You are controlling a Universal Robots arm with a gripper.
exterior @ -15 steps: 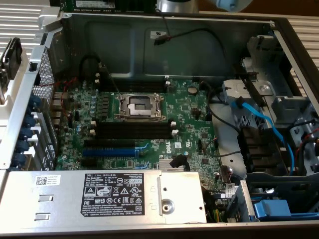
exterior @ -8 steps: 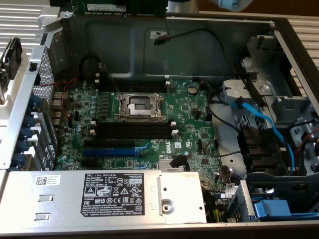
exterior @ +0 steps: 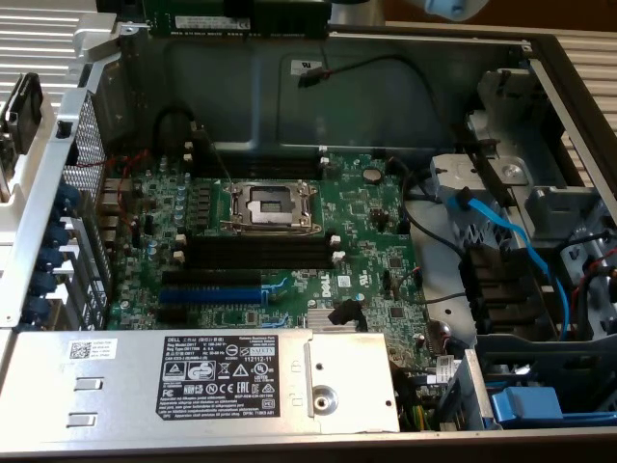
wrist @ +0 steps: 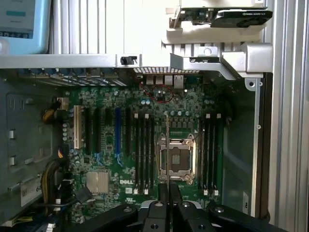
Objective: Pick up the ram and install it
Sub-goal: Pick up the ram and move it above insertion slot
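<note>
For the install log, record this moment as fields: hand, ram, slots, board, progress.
hand: the hand is shut on the ram
ram: the ram is held off the motherboard, in no slot
black slots: the black slots lie beside the CPU socket and are empty, with white end clips
blue slot: the blue slot is empty, between the black slots and the power supply
case: open, with the board fully exposed
progress: ram picked up, not yet installed
</note>
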